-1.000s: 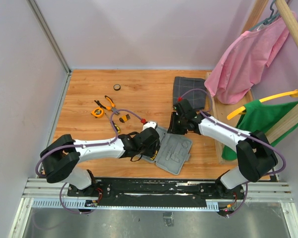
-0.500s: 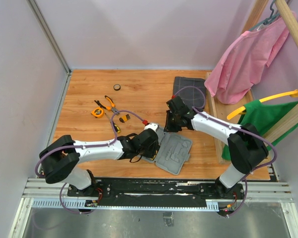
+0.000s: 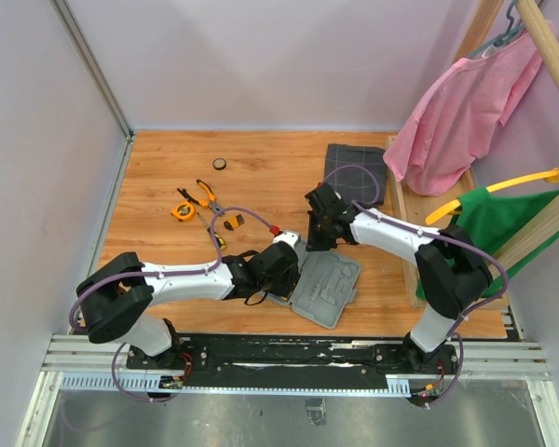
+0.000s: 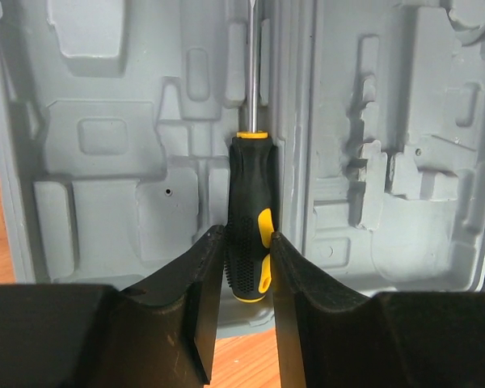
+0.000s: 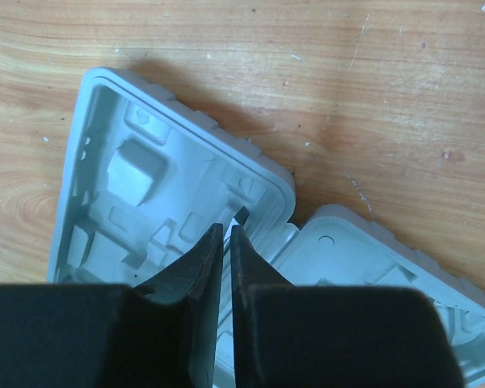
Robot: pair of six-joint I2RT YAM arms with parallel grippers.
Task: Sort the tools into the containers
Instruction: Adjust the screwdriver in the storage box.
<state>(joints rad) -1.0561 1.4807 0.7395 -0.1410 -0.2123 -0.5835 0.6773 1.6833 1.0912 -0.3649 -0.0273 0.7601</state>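
The screwdriver [image 4: 249, 202] lies in a groove beside the hinge of the open case [image 4: 129, 121] — the left gripper [image 4: 246, 271] straddles its black-and-yellow handle. The right gripper [image 5: 226, 236] hangs over one half of the case, fingers all but pressed together. Pliers [image 3: 203, 193] and a tape measure [image 3: 182, 210] lie side by side on the table [image 3: 261, 177].

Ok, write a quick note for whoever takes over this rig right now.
Left gripper part open around a screwdriver that lies in the open case.
Right gripper almost shut at the case's rim; whether it pinches it is unclear.
Done: no other tool visible in the case.
To do: tape measure, pliers and smaller tools on the table, far left.
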